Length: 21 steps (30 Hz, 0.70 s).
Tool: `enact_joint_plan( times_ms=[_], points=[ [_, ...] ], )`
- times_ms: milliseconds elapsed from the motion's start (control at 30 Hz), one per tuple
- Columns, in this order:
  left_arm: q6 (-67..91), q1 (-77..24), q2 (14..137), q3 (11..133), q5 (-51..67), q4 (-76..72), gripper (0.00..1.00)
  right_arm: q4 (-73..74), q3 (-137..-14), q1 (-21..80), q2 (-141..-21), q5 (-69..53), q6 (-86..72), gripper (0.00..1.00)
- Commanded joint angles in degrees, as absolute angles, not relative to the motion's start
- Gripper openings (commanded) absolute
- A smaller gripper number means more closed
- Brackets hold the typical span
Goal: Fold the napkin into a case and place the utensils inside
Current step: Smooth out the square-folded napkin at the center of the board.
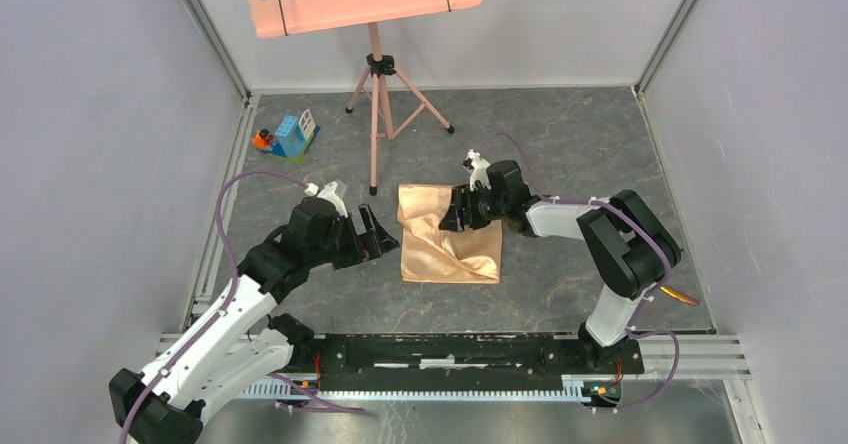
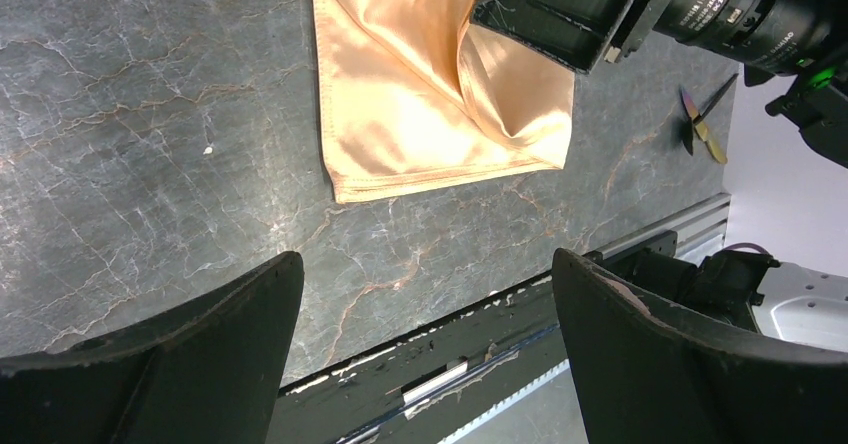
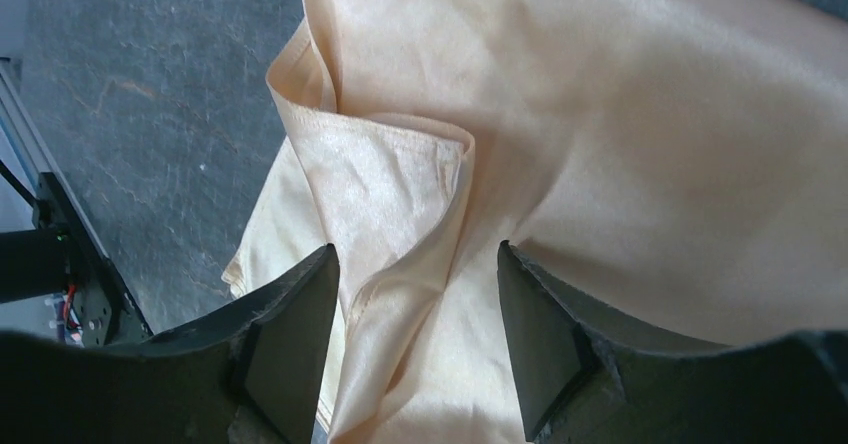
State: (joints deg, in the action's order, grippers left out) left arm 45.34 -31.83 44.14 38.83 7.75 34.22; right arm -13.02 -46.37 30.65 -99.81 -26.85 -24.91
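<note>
Peach satin napkin (image 1: 440, 254) lies rumpled, corner folded over; slim utensils (image 2: 703, 124) nearby.

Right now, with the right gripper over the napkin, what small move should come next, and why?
Probably lower the right gripper slightly and close on the raised fold of the napkin. Its jaws stand open with that loose ridge between them, not yet pinched, and the cloth is only partly folded. The left gripper hangs open beside the cloth, clear of it.

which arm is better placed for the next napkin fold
Right, probably: the right gripper hangs open over the napkin, a raised fold between its fingers; the left gripper is open beside it.
</note>
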Motion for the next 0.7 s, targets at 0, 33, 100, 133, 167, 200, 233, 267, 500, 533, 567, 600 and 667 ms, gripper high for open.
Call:
enact_joint_plan(
  times_ms=[0, 33, 100, 133, 167, 200, 233, 267, 500, 533, 567, 600, 667],
  points=[
    [45.40, -31.40, 43.51, 41.12, 8.30, 34.00, 1.00, -18.41, -49.15, 31.32, -102.02, -28.78, -26.81, 0.63],
    [45.40, -31.42, 43.42, 41.05, 8.17, 34.01, 1.00, -18.82, -49.13, 31.49, -102.24, -29.08, -26.88, 0.61],
    [45.11, -31.44, 43.42, 41.33, 8.07, 33.94, 1.00, -19.08, -49.57, 31.66, -102.55, -29.29, -26.91, 0.60],
    [45.09, -31.44, 43.48, 41.38, 8.07, 33.96, 1.00, -19.19, -49.72, 31.69, -102.84, -29.19, -26.95, 0.60],
    [45.10, -31.45, 43.53, 41.36, 8.13, 33.95, 1.00, -19.13, -50.11, 31.73, -103.18, -29.33, -26.97, 0.60],
    [45.01, -31.47, 43.57, 41.34, 8.13, 33.99, 1.00, -19.10, -50.56, 31.92, -103.88, -29.68, -26.90, 0.61],
    [44.98, -31.44, 43.51, 41.32, 8.13, 33.97, 1.00, -18.97, -51.24, 32.22, -104.45, -30.01, -26.93, 0.61],
    [44.93, -31.42, 43.53, 41.25, 8.07, 34.00, 1.00, -18.71, -52.08, 32.77, -105.11, -30.47, -26.74, 0.61],
    [44.23, -31.40, 42.10, 42.28, 4.63, 36.42, 1.00, -16.25, -51.54, 40.37, -100.94, -35.05, -26.97, 0.58],
    [44.00, -31.39, 41.82, 42.43, 3.74, 36.85, 1.00, -15.95, -50.32, 42.02, -98.89, -35.53, -27.13, 0.58],
    [43.82, -31.38, 41.61, 42.46, 3.11, 37.20, 1.00, -16.27, -48.78, 43.99, -97.23, -35.63, -27.48, 0.60],
    [43.77, -31.38, 41.53, 42.37, 2.50, 37.22, 1.00, -16.36, -47.68, 45.43, -95.83, -35.48, -27.69, 0.63],
    [43.77, -31.38, 41.85, 42.04, 2.11, 36.53, 1.00, -17.93, -45.27, 46.30, -94.57, -36.33, -29.54, 0.68]
  ],
)
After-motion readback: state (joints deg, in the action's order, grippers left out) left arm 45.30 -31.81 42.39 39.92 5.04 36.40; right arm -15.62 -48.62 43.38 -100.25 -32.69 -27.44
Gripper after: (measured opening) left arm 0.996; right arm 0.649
